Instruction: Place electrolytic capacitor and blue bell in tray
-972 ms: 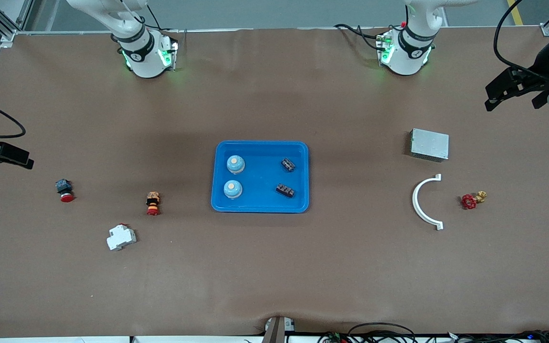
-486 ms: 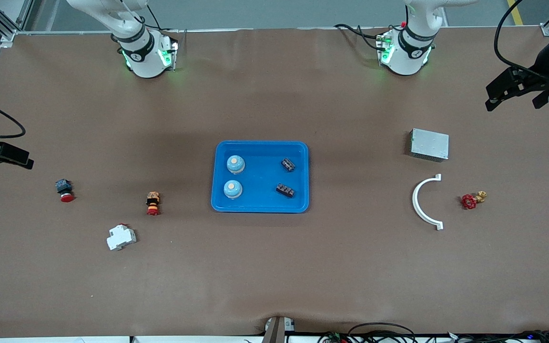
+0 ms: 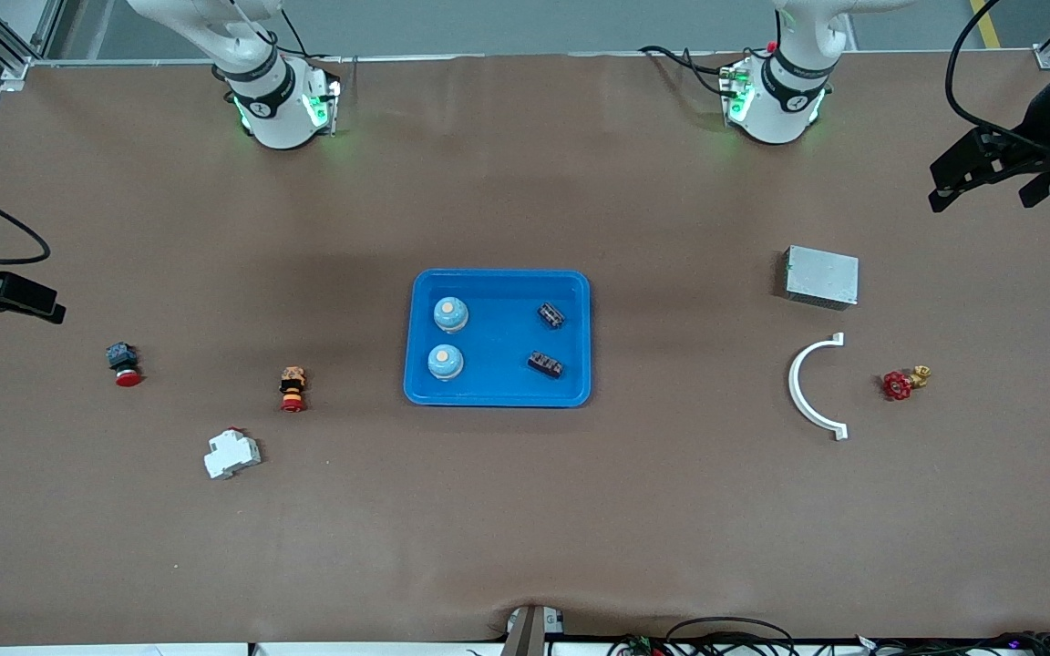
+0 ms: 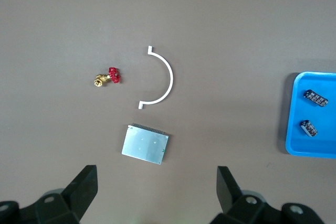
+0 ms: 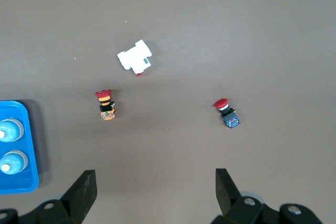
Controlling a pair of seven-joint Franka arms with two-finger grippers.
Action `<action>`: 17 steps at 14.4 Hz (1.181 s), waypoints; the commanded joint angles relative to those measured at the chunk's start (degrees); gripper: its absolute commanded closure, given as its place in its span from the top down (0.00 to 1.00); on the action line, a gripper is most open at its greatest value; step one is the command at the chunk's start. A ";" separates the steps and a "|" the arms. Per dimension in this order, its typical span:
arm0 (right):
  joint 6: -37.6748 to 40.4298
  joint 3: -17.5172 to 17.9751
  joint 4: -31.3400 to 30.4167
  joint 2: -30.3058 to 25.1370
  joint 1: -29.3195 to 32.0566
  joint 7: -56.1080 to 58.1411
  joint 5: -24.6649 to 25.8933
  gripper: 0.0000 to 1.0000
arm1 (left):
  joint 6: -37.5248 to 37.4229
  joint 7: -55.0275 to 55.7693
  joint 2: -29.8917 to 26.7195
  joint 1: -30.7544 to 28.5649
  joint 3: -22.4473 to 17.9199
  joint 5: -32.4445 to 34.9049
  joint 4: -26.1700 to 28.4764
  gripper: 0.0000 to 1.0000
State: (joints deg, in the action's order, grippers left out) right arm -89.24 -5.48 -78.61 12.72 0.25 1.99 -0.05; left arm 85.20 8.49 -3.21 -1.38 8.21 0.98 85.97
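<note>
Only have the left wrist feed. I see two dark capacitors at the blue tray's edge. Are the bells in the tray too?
Observer: Yes. Two pale-blue domed bells sit inside the shallow bright-blue plastic tray, in its half toward the right arm's end.
Operator: Any task parts lying outside at that end?
Observer: None. Only a white plastic circuit breaker and two red-capped push buttons lie there.
Operator: Right pincer?
Observer: The right pincer is open and empty, waiting over the table edge at its own end. The left pincer does likewise at its end.
</note>
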 commanded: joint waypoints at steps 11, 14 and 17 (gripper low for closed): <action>1.35 0.56 1.80 0.81 -0.07 -0.59 1.02 1.00 | -0.56 -0.75 -0.22 -0.46 -0.21 -0.80 -0.36 1.00; 1.35 0.65 1.80 0.81 0.01 -0.67 0.85 1.00 | -0.56 -0.75 -0.22 -0.55 -0.21 -0.80 -0.36 1.00; 1.35 0.65 1.80 0.81 0.10 -0.67 0.84 1.00 | -0.47 -0.84 -0.22 -0.55 -0.21 -0.89 -0.36 1.00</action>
State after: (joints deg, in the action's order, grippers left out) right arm -89.01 -5.17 -78.61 12.72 0.23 1.99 -0.05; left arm 85.20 8.46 -3.21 -1.58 7.98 0.98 85.97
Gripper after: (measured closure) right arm 0.000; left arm 0.000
